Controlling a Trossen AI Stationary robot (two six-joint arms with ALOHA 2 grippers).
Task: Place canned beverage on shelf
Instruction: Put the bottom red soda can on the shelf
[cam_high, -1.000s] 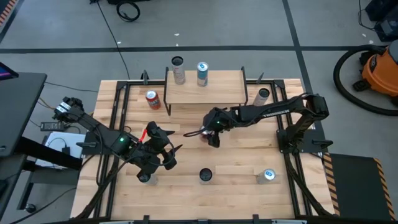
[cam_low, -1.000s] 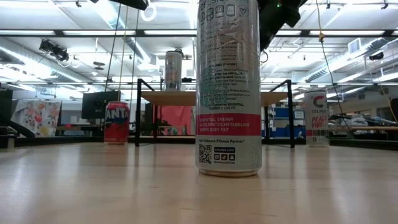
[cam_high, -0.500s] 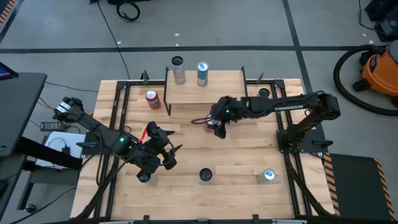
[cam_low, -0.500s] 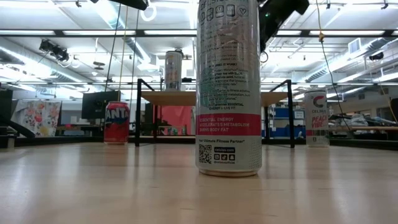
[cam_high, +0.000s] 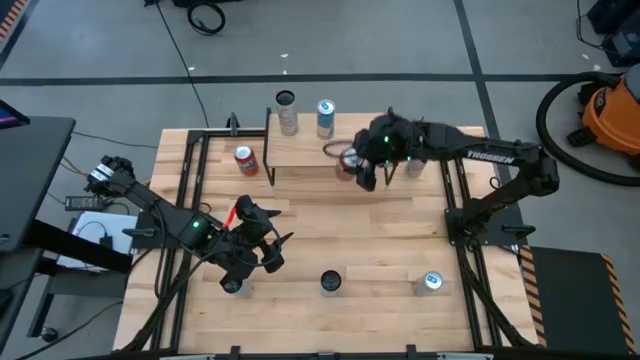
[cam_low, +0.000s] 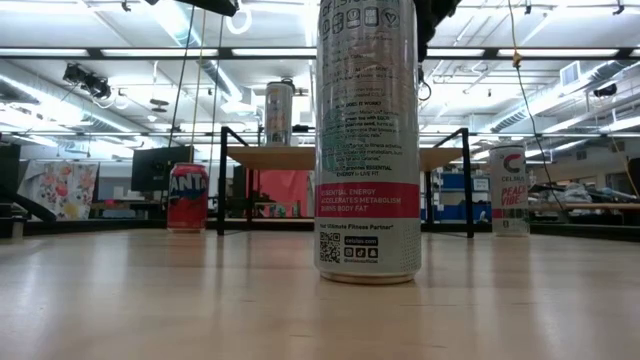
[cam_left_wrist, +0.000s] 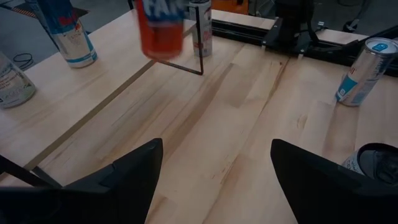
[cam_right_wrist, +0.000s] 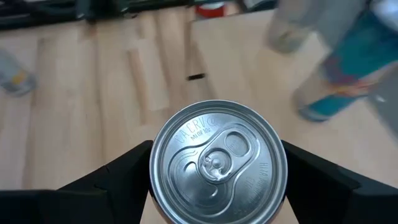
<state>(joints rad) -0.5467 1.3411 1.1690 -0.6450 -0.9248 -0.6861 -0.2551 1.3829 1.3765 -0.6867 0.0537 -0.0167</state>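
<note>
Two arms are mine, and only the right one is busy: it stretches from its base at the table's (cam_high: 400, 240) right edge toward the far side, elbow out, with my right gripper (cam_high: 357, 168) hanging over the near right part of the shelf (cam_high: 300, 150). That gripper is clenched on a red can (cam_right_wrist: 217, 163), one finger (cam_right_wrist: 118, 174) on each side of it, the silver lid with its pull tab facing my wrist camera. From above, the can (cam_high: 347, 161) sits at the gripper's tip, over the shelf's front edge; whether it touches the board I cannot tell. Farther back on the shelf stand a silver can (cam_high: 287, 118) and a blue can (cam_high: 325, 118), well apart from mine. My left arm waits high over the near left of the table, left gripper (cam_high: 262, 243) released, its fingers (cam_left_wrist: 124, 174) spread wide with bare wood between them
</note>
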